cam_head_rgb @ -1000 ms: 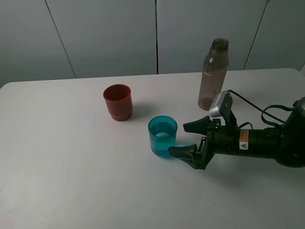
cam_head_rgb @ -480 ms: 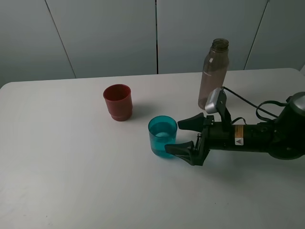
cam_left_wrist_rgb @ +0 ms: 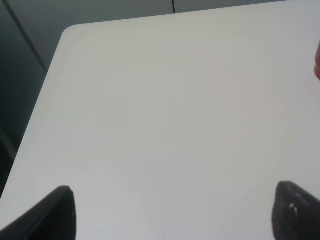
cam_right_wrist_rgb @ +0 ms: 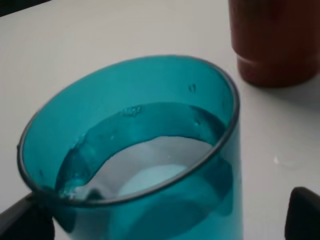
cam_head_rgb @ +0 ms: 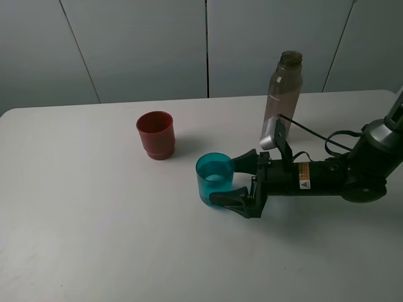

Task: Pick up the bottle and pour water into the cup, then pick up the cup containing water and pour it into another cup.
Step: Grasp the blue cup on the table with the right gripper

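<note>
The teal cup [cam_head_rgb: 215, 179] holds some water and stands upright mid-table. My right gripper [cam_head_rgb: 234, 182] lies low on the table and is open, one finger on each side of the cup's right flank. In the right wrist view the cup [cam_right_wrist_rgb: 135, 150] fills the frame, with dark fingertips [cam_right_wrist_rgb: 305, 215] at the lower corners. The red cup [cam_head_rgb: 155, 134] stands upright to the left and farther back, and shows again [cam_right_wrist_rgb: 275, 40] beyond the teal one. The bottle [cam_head_rgb: 281, 97], uncapped, stands behind the right arm. My left gripper [cam_left_wrist_rgb: 180, 220] is open over bare table.
The white table [cam_head_rgb: 94, 220] runs to a grey wall at the back. The right arm's black cable [cam_head_rgb: 334, 135] loops above the table beside the bottle. The left wrist view shows the table's rounded corner [cam_left_wrist_rgb: 67, 32] and a red sliver [cam_left_wrist_rgb: 317, 65] at the frame's edge.
My right gripper has slid left along the table, from beside the teal cup to having its open fingers on both sides of it. The cups and the bottle have not moved.
</note>
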`<action>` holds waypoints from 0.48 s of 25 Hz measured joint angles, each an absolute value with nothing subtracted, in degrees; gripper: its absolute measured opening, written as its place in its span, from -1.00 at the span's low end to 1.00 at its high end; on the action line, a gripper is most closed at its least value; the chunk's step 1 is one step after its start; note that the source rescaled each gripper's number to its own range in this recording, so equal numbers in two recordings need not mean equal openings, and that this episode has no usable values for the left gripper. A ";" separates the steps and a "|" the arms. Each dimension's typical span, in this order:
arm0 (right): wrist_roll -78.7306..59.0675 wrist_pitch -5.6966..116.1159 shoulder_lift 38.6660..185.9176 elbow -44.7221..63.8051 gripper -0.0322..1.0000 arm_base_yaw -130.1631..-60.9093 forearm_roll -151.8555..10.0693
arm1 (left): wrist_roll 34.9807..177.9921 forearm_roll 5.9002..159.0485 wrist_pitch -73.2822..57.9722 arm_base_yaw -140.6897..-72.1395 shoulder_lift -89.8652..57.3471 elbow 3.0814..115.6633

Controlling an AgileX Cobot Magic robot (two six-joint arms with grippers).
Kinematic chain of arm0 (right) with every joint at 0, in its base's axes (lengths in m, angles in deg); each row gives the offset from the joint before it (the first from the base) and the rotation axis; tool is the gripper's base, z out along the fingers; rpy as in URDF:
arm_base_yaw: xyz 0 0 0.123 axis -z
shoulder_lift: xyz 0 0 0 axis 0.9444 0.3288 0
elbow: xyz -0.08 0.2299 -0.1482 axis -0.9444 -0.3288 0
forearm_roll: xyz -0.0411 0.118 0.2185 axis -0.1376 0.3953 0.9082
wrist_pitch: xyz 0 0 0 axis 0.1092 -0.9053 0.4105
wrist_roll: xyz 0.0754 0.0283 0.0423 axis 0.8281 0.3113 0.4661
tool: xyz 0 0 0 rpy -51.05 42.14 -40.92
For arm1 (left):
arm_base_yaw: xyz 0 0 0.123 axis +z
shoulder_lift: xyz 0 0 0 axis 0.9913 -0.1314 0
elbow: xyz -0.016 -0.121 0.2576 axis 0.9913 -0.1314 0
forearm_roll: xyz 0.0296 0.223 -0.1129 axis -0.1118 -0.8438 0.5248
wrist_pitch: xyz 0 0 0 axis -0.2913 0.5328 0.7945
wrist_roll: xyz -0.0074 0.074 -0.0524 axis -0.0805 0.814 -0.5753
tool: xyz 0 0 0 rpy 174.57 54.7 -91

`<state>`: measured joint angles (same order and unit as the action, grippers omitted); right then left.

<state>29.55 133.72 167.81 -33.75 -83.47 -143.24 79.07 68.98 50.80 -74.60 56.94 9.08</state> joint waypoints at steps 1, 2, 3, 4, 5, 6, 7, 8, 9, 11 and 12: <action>29.85 133.72 167.81 -33.34 1.00 -83.47 -143.86 | 79.07 68.98 50.80 -74.60 56.94 9.08; 30.09 133.72 167.81 -33.08 1.00 -83.47 -144.29 | 79.07 68.98 50.80 -74.60 56.94 9.08; 30.23 133.83 168.01 -32.62 1.00 -83.50 -145.27 | 79.07 68.98 50.80 -74.60 56.94 9.08; 30.53 133.83 168.27 -32.18 1.00 -83.60 -145.70 | 79.07 68.98 50.80 -74.60 56.94 9.08; 31.04 133.83 168.51 -31.83 1.00 -83.72 -145.85 | 79.07 68.98 50.80 -74.60 56.94 9.08; 31.29 133.83 168.78 -31.53 1.00 -83.95 -146.12 | 79.07 68.98 50.80 -74.60 56.94 9.08; 31.43 133.83 168.90 -31.12 1.00 -84.19 -146.75 | 79.07 68.98 50.80 -74.60 56.94 9.08; 31.43 133.83 169.02 -30.73 1.00 -84.46 -147.11 | 79.07 68.98 50.80 -74.60 56.94 9.08; 31.52 133.83 169.14 -30.40 1.00 -84.61 -147.37 | 79.07 68.98 50.80 -74.60 56.94 9.08; 31.56 133.92 169.53 -29.39 1.00 -84.76 -147.70 | 79.07 68.98 50.80 -74.60 56.94 9.08; 31.65 133.92 169.51 -29.07 1.00 -84.76 -148.04 | 79.07 68.98 50.80 -74.60 56.94 9.08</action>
<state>31.65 133.92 169.51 -29.07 -84.76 -148.04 79.07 68.98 50.80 -74.60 56.94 9.08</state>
